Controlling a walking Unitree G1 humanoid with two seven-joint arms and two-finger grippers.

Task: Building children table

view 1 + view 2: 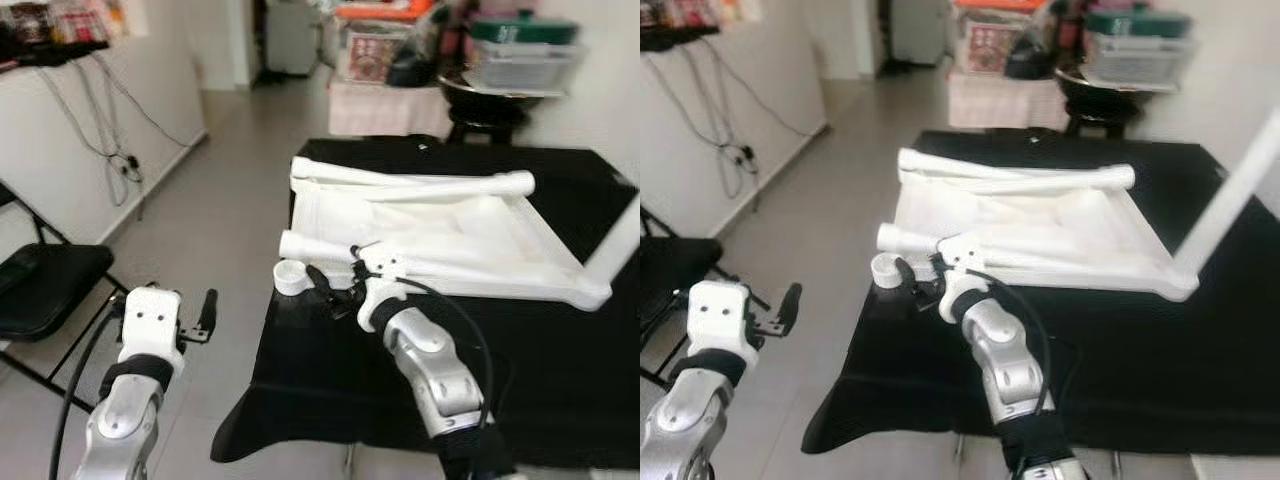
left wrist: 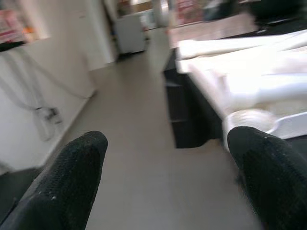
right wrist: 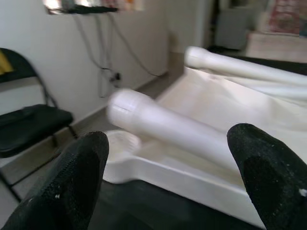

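An upturned white tabletop (image 1: 440, 235) with loose legs (image 1: 420, 186) lies on the black-draped surface (image 1: 560, 380). The right hand (image 1: 335, 290) hovers released at its near corner socket (image 1: 290, 275). The left hand (image 1: 190, 320), also released, hangs over the floor near a black chair (image 1: 45, 285).

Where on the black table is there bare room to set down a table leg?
Bare black table lies nearest the robot, below the white tabletop and beside the right hand. A strip beyond its far leg too. The near-left corner is crowded.
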